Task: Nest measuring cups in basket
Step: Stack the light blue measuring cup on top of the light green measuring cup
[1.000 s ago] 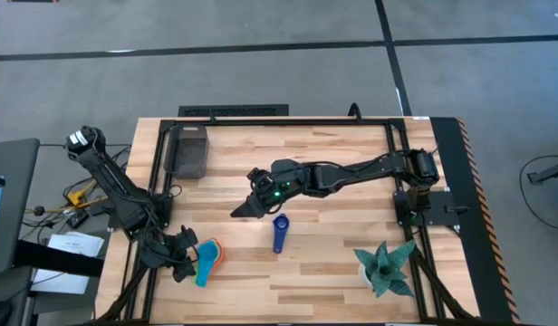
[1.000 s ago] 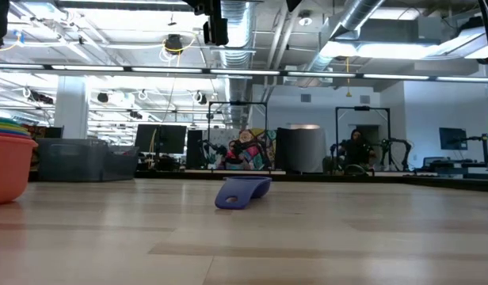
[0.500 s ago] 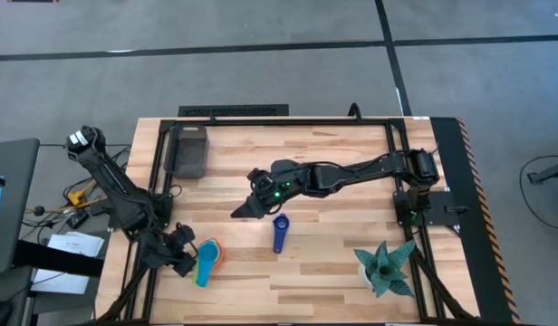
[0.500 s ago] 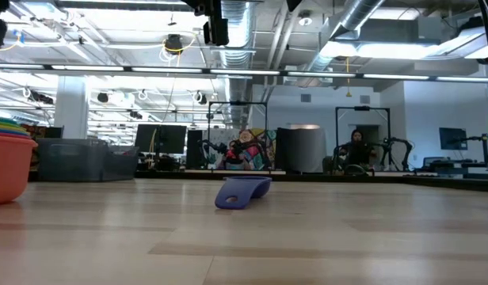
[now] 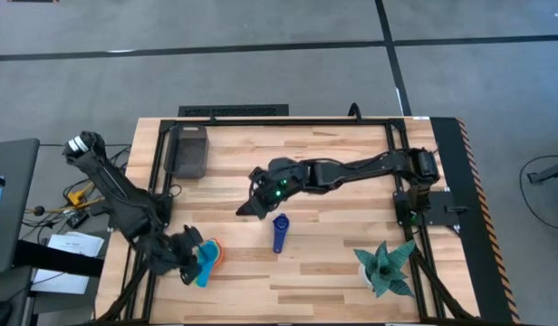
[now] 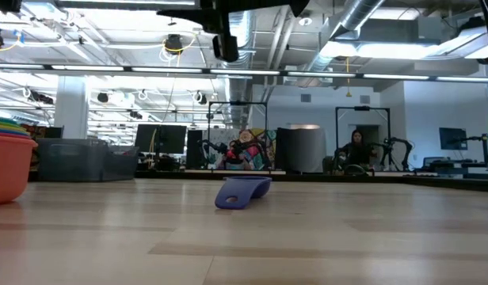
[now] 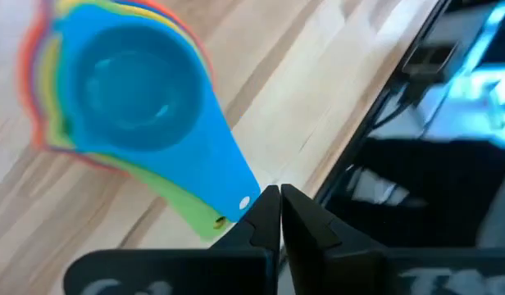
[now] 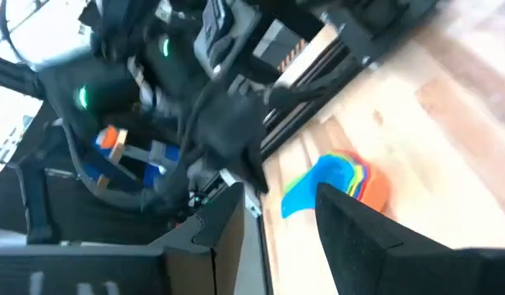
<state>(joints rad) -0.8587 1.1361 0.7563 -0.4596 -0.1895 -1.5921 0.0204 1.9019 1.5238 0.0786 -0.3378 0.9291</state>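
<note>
A nested stack of measuring cups (image 5: 207,257), light blue on top, rests on the table near its near-left corner; the low view shows its red outer cup (image 6: 6,168). A dark blue cup (image 5: 279,233) lies alone mid-table, rim down (image 6: 242,191). The dark grey basket (image 5: 189,150) stands at the far left. My left gripper (image 5: 188,263) is shut, its tips (image 7: 279,197) beside the stack's handle ends. My right gripper (image 5: 245,210) hovers open above mid-table, to the far-left of the dark blue cup, and looks toward the stack (image 8: 334,184). My left gripper's shut fingertips (image 7: 265,215) stand right beside the free end of the light blue cup's handle (image 7: 243,201), coming at it steeply downward from the table's left. I cannot tell whether they touch it. The stack sits flat on the table.
A teal spiky plant (image 5: 385,267) stands near the near-right corner. A black metal frame (image 5: 392,136) runs round the table's edges. Bare wood lies between the basket, the stack and the dark blue cup.
My left gripper has moved a short way toward the table's right, closing on the handle ends of the cup stack. My right gripper has shifted slightly toward the table's right. The cups have stayed where they were.
</note>
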